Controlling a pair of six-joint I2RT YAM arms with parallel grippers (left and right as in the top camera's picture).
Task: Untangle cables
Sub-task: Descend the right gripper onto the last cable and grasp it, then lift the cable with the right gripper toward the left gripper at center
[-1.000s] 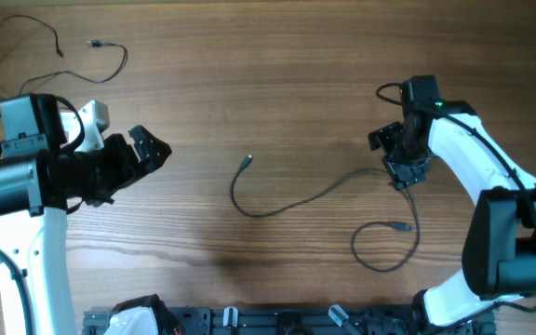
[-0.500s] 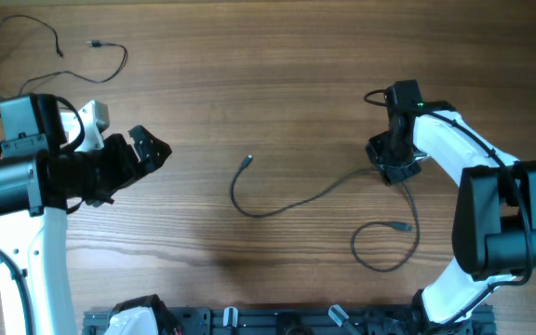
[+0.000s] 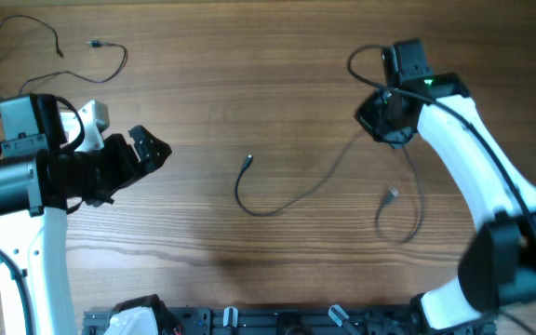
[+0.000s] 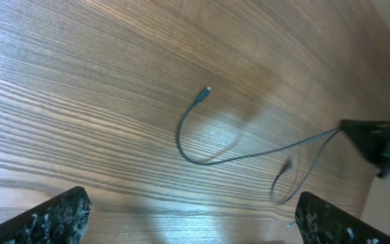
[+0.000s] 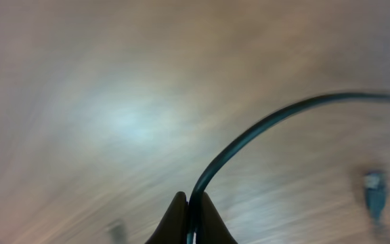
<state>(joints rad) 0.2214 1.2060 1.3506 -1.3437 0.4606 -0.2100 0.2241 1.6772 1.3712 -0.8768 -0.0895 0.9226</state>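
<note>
One thin black cable [image 3: 277, 210] runs from a plug [image 3: 248, 161] at mid-table, curves right and rises to my right gripper [image 3: 380, 121], which is shut on it. Past the grip the cable hangs in a loop [image 3: 415, 223] ending in a small plug [image 3: 391, 195]. In the right wrist view the cable [image 5: 263, 129] is pinched between my closed fingertips [image 5: 189, 207], and the plug [image 5: 374, 190] is blurred at the right. A second cable [image 3: 110, 65] lies loose at the far left. My left gripper [image 3: 152, 149] stands wide open and empty over bare wood [image 4: 191, 220].
The left wrist view shows the middle cable [image 4: 185, 149] and the right gripper [image 4: 378, 139] at the far right. A dark rack [image 3: 277, 321] runs along the table's near edge. Both white arms stand at the table's sides.
My right gripper closed on the cable and moved toward the far edge, lifting the strand and dragging the loop and its plug along. The left arm stayed still.
</note>
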